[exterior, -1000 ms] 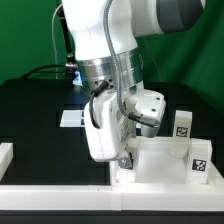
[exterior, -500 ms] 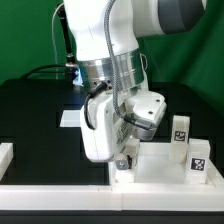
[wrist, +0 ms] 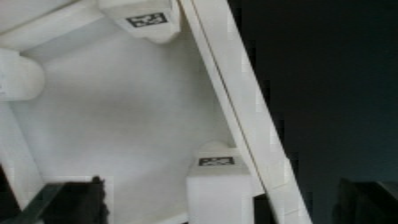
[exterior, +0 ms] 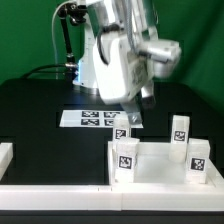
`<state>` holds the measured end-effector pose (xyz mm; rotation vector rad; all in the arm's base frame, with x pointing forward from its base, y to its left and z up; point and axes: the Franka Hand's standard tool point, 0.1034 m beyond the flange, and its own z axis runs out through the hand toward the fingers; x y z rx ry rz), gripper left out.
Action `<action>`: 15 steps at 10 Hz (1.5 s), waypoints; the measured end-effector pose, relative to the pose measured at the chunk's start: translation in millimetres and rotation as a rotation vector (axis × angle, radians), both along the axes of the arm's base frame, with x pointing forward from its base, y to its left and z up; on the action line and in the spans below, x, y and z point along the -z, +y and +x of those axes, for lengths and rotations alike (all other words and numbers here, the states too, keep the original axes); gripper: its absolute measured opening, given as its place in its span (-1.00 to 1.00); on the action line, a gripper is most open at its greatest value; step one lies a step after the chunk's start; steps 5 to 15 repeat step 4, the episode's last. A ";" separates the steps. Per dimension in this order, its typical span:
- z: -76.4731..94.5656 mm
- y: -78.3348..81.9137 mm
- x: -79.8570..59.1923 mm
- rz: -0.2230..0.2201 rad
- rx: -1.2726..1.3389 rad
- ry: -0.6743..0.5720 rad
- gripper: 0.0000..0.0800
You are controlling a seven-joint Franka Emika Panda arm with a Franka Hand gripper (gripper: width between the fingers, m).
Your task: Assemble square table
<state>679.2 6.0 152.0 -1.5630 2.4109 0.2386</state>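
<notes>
A black table (exterior: 35, 115) fills the lower half of the exterior view, its matte surface dim and evenly lit; a green backdrop (exterior: 25, 35) hangs behind it, brighter toward the top of the exterior view, darker where it meets the table's far edge; the marker board (exterior: 95, 118), flat and white with black tags, lies near the middle of the surface; a long white border bar (exterior: 50, 192) runs along the table's near edge; a short white bar (exterior: 5, 156) sits at the edge on the exterior view's left; dark cables (exterior: 45, 70) trail along the far edge; the wrist view shows only black table beyond the white parts.
</notes>
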 end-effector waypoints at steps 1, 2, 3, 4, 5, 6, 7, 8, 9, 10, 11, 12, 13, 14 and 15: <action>2.5 -5.1 1.3 -0.003 0.007 -0.003 0.62; 1.0 -2.6 3.5 -0.003 0.004 0.001 0.62; 0.9 -2.3 3.7 -0.004 0.003 0.001 0.62; 0.8 -2.4 4.0 -0.004 0.003 0.001 0.62; 0.8 -2.4 4.0 -0.004 0.003 0.001 0.62; 0.8 -2.4 4.0 -0.004 0.003 0.001 0.62; 0.8 -2.4 4.0 -0.004 0.003 0.001 0.62; 0.8 -2.4 4.0 -0.004 0.003 0.001 0.62; 0.8 -2.4 4.0 -0.004 0.003 0.001 0.62; 0.8 -2.4 4.0 -0.004 0.003 0.001 0.62; 0.8 -2.4 4.0 -0.004 0.003 0.001 0.62; 0.8 -2.4 4.0 -0.004 0.003 0.001 0.62; 0.8 -2.4 4.0 -0.004 0.003 0.001 0.62; 0.8 -2.4 4.0 -0.004 0.003 0.001 0.62; 0.8 -2.4 4.0 -0.004 0.003 0.001 0.62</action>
